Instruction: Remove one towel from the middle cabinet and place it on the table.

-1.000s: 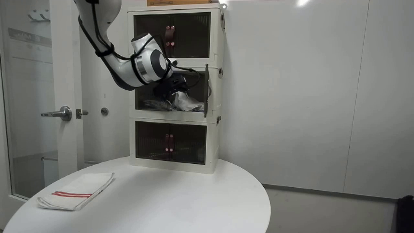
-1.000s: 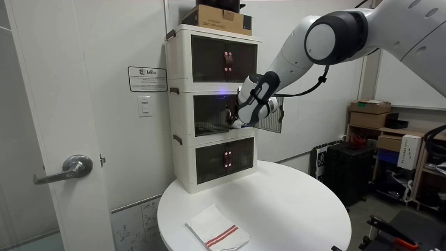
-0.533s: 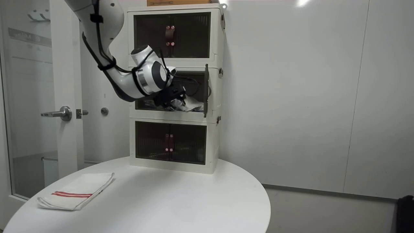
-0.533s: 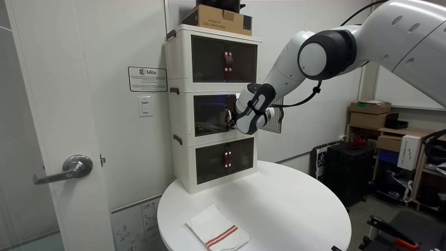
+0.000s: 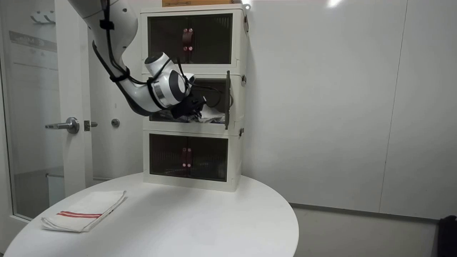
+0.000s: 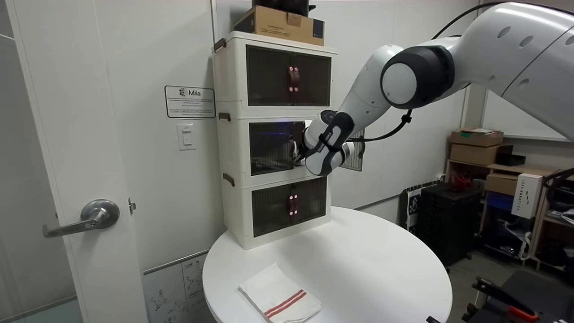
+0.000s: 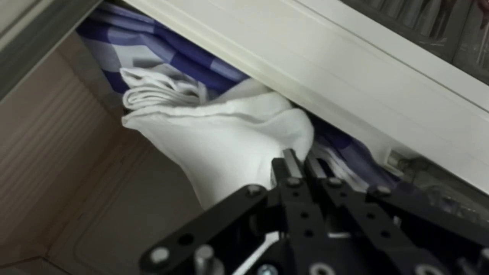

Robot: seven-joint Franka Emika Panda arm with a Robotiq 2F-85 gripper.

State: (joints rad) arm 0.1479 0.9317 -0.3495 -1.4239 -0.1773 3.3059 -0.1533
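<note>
In the wrist view, a white folded towel (image 7: 229, 149) lies inside the middle cabinet (image 5: 236, 107). My gripper (image 7: 301, 162) is shut on a fold of it near the cabinet's front lip; the fingertips stand close together with white cloth between them. An exterior view shows the gripper (image 5: 199, 112) low in the cabinet opening, against the white towel (image 5: 213, 116). The arm hides most of the opening in an exterior view, where the middle cabinet (image 6: 233, 148) shows its side. Another white towel with red stripes (image 5: 80, 214) rests folded on the round table (image 5: 200, 225).
The middle cabinet's swung-out door (image 5: 227, 103) stands just beyond the gripper; its other door (image 6: 271, 148) is closed. A blue-and-white checked cloth (image 7: 187, 67) lies under the white towel. Closed cabinets sit above (image 6: 269, 76) and below (image 6: 273, 211).
My gripper has moved down towards the cabinet floor and its jaws have come together on the towel. The raised towel fold has been pressed lower. The striped towel on the table has stayed put.
</note>
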